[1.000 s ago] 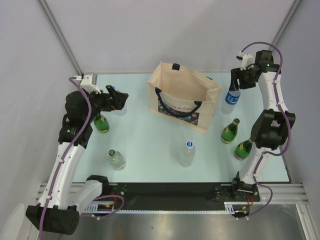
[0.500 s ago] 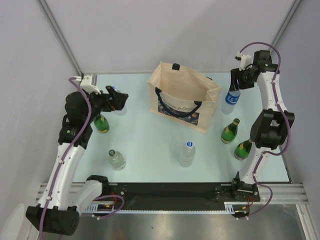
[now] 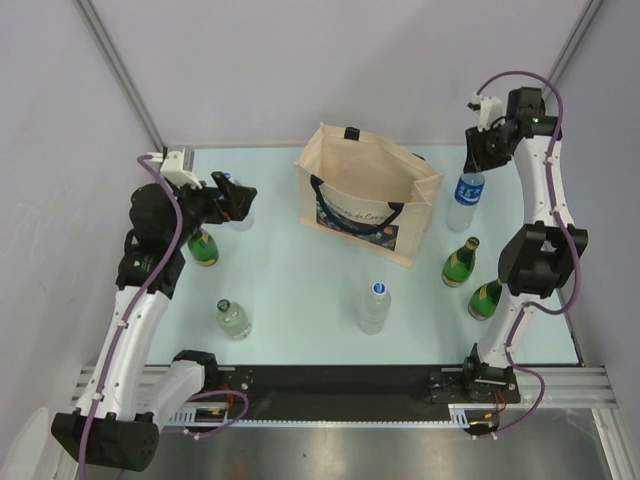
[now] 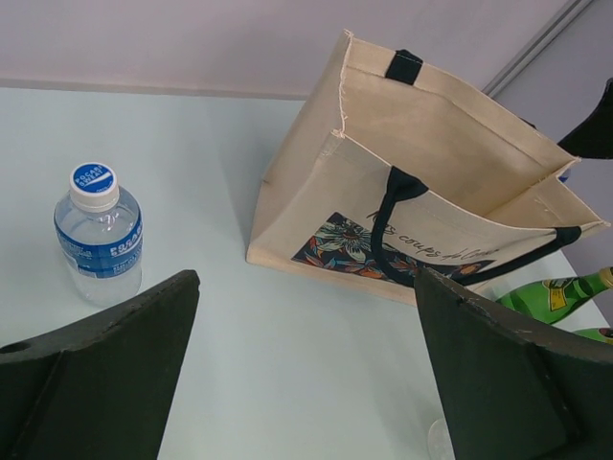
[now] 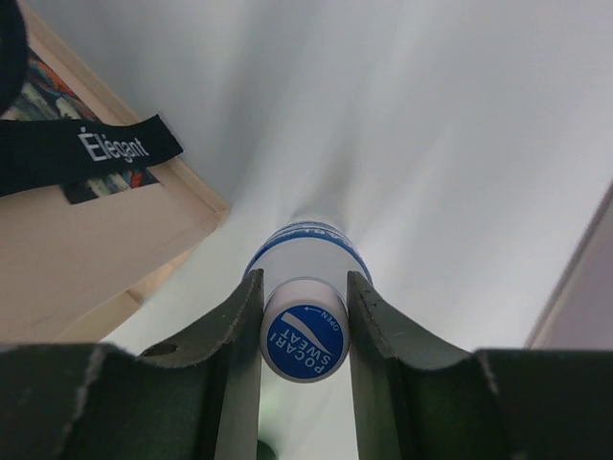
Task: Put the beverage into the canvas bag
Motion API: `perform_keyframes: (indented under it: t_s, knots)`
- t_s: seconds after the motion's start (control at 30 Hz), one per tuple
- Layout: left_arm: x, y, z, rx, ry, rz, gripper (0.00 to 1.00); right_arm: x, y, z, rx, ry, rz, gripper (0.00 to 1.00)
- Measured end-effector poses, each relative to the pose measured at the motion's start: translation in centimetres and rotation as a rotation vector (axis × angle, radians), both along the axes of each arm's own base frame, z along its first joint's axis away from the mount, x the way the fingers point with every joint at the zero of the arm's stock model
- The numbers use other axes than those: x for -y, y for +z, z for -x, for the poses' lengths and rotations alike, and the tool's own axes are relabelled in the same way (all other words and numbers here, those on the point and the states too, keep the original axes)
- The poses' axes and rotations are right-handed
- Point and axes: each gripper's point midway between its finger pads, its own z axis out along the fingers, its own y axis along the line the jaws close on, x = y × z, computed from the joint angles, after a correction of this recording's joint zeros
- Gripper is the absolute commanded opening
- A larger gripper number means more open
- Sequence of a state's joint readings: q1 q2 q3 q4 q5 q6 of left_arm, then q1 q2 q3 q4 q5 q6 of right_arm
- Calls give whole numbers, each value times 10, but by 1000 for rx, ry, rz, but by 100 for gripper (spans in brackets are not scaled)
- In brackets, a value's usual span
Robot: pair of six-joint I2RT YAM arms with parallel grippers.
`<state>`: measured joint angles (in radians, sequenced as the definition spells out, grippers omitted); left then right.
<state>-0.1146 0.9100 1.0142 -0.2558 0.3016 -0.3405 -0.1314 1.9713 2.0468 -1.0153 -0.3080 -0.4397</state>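
Observation:
The beige canvas bag with navy handles stands open at the back middle of the table; it also shows in the left wrist view and the right wrist view. My right gripper is shut on the blue cap of a clear blue-labelled bottle, which hangs upright just right of the bag. My left gripper is open and empty at the far left, above the table. A second blue-labelled bottle stands beside it.
A green bottle and a clear green-capped bottle stand on the left. A clear blue-capped bottle stands front centre. Two green bottles stand on the right, below the held bottle.
My right gripper has risen with the blue-labelled bottle, lifting it a little beside the bag. The left arm has not moved.

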Motion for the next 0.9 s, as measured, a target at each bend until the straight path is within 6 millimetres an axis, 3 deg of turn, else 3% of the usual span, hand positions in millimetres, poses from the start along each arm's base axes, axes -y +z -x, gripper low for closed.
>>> perform_keyframes:
  t_s: [0.23,0.37,0.6,0.73,0.9]
  knots:
    - [4,-6,-3,-21,-23,2,100,-7,102,-14,239,15,51,0]
    - [5,-9,-4,-31,-28,2,100,-24,152,-10,386,40,80,0]
    - [8,-10,-5,-32,-46,4,100,-104,211,13,559,189,62,0]
    - [9,-10,-4,-32,-51,5,100,-152,234,25,643,282,33,0]
    - [9,-9,-4,-30,-51,5,100,-196,256,38,718,366,-4,0]
